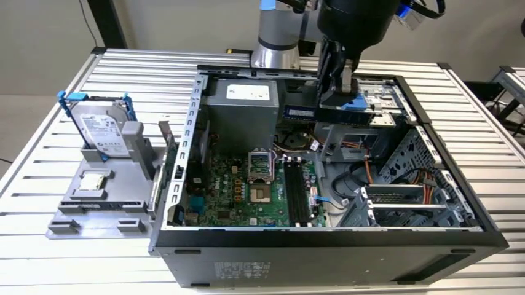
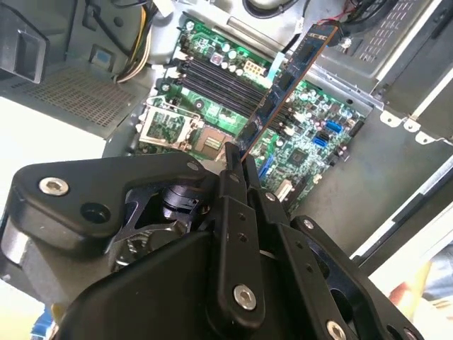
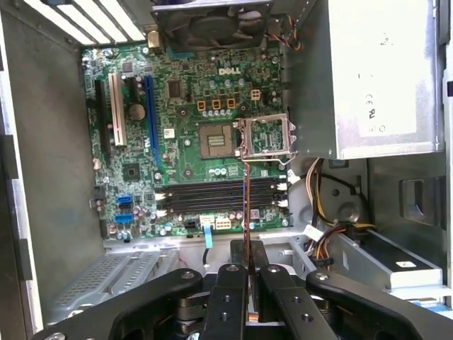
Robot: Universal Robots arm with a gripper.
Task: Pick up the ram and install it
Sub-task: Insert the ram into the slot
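The end effector (image 2: 238, 157) pinches the ram (image 2: 287, 85) between closed fingers. The stick juts straight out from its fingertips, above the motherboard (image 3: 191, 134).

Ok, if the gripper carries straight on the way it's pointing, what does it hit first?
The gripper is shut on the ram, which leads the way. Going straight on, the ram's far edge would probably meet the black memory slots on the motherboard first. How much gap remains is unclear.
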